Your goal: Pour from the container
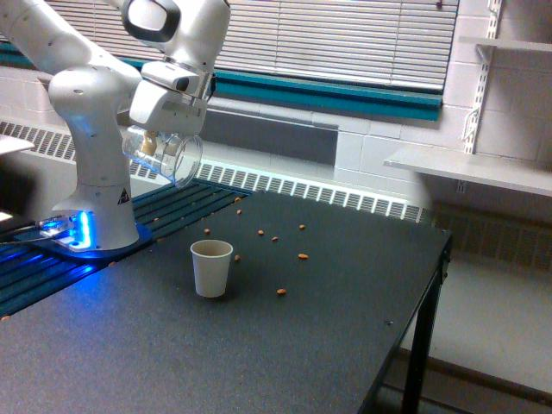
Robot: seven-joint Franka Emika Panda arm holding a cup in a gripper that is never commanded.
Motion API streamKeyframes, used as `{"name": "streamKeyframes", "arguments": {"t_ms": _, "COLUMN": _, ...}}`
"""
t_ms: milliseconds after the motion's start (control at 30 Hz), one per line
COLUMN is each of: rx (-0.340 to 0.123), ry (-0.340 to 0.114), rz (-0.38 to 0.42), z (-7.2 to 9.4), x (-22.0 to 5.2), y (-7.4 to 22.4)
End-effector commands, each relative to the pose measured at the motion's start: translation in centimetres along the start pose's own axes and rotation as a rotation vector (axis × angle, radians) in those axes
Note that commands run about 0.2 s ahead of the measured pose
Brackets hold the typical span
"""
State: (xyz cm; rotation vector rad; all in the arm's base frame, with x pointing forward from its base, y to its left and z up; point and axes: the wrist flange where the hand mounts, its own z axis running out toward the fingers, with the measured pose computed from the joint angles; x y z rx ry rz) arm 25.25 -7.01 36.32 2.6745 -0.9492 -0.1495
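The pincer (153,138) hangs under the white arm's wrist, pinching the container (163,154), a clear jar tipped well over on its side so its open mouth points down and toward the exterior view's right. Through the glass I can make out no more than a pale smear near its closed end; whether any brown pieces remain inside I cannot tell.

Below the pincer and a little toward the exterior view's right stands one white paper cup (211,267), upright on the dark surface (285,362), well apart from the jar's mouth. From here its inside is only a shadowed rim, so what it holds is hidden.

Beyond the cup, farther from the pincer toward the exterior view's right, small brown nuts (303,256) lie scattered loose on the surface. I count about eight: one just beside the cup, one nearer the front, a few in a loose line behind, and one or two close to the ribbed strip beneath the jar.

One jar, one cup, one arm.
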Motion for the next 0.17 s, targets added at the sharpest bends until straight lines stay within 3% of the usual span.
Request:
{"name": "streamKeyframes", "arguments": {"t_ms": 33, "rx": 0.012, "ry": 0.003, "rz": -0.017, "z": 0.12, "x": -0.25, "y": -0.39}}
{"name": "streamKeyframes", "arguments": {"t_ms": 167, "rx": 0.022, "ry": 0.001, "rz": -0.019, "z": -0.1, "x": -0.27, "y": -0.29}}
